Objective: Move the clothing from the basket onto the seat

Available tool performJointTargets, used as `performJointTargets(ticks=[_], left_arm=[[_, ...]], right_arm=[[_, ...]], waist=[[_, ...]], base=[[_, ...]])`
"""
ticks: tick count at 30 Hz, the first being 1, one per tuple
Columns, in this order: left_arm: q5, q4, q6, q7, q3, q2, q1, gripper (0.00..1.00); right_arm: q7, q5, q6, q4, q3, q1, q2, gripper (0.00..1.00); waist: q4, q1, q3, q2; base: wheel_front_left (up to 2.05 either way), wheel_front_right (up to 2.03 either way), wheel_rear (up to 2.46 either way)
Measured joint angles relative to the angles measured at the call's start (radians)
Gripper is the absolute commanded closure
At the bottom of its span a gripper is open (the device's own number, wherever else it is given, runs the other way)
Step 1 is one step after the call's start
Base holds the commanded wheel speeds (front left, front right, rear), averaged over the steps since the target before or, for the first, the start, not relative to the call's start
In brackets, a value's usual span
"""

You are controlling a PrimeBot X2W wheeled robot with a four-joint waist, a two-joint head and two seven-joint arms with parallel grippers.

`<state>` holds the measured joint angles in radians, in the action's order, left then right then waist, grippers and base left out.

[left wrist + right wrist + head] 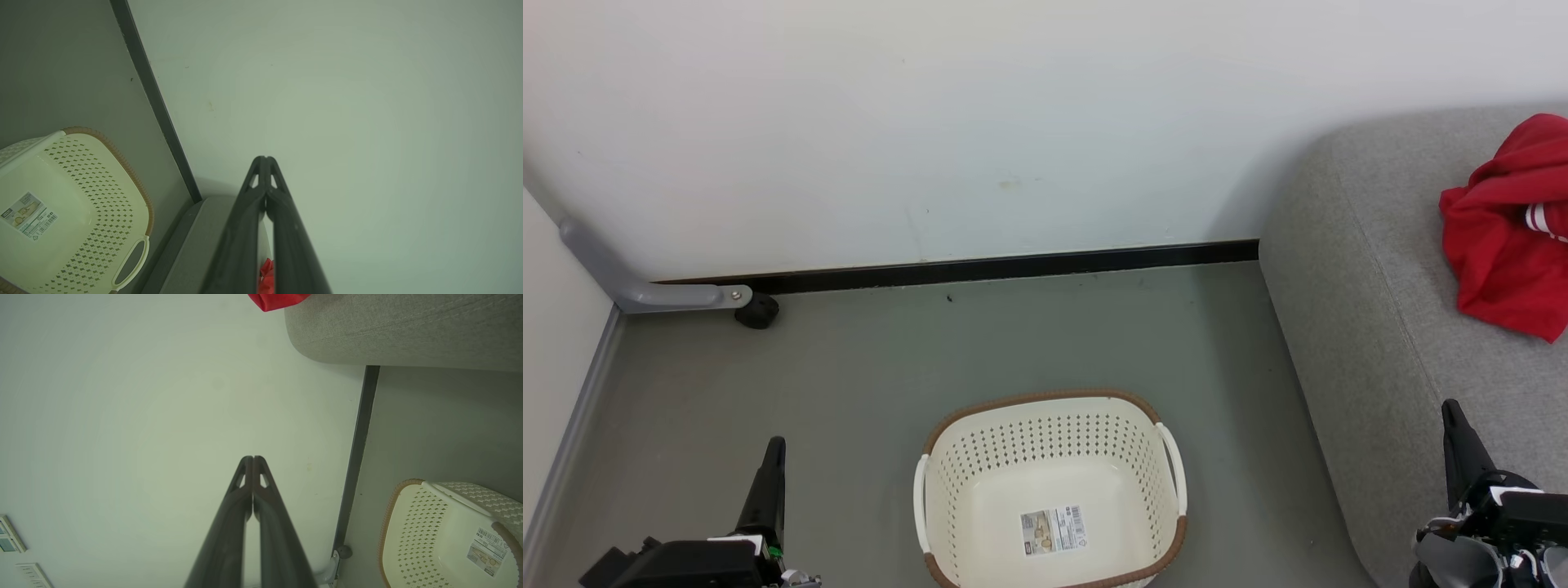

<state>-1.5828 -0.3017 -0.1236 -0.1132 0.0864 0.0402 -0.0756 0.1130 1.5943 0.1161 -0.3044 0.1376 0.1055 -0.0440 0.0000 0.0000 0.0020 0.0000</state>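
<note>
Red clothing [1515, 233] with white stripes lies crumpled on the grey seat [1388, 310] at the right; a scrap of it also shows as clothing [266, 277] and clothing [278, 300]. The cream basket [1168, 461] stands on the floor at bottom centre, holding only a label sticker [1054, 529]; basket [135, 183] and basket [392, 522] appear in the wrist views too. My left gripper [774, 447] is shut, empty, left of the basket. My right gripper [1452, 412] is shut, empty, over the seat's front. Closed fingertips show at left gripper [264, 159] and right gripper [252, 458].
A white wall with a black skirting board [1013, 265] runs behind the basket. A grey bracket [645, 290] with a black wheel [757, 311] sits at the far left corner. Grey floor [849, 384] spreads around the basket.
</note>
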Motion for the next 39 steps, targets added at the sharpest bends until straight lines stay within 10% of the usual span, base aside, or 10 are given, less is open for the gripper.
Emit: performJointTargets(ticks=[39], left_arm=[[0.0, 0.0, 0.0, 0.0, 0.0, 0.0, 0.0, 1.0]], right_arm=[[0.0, 0.0, 0.0, 0.0, 0.0, -0.001, 0.0, 1.0]], waist=[[0.0, 0.0, 0.0, 0.0]], base=[[0.0, 0.0, 0.0]])
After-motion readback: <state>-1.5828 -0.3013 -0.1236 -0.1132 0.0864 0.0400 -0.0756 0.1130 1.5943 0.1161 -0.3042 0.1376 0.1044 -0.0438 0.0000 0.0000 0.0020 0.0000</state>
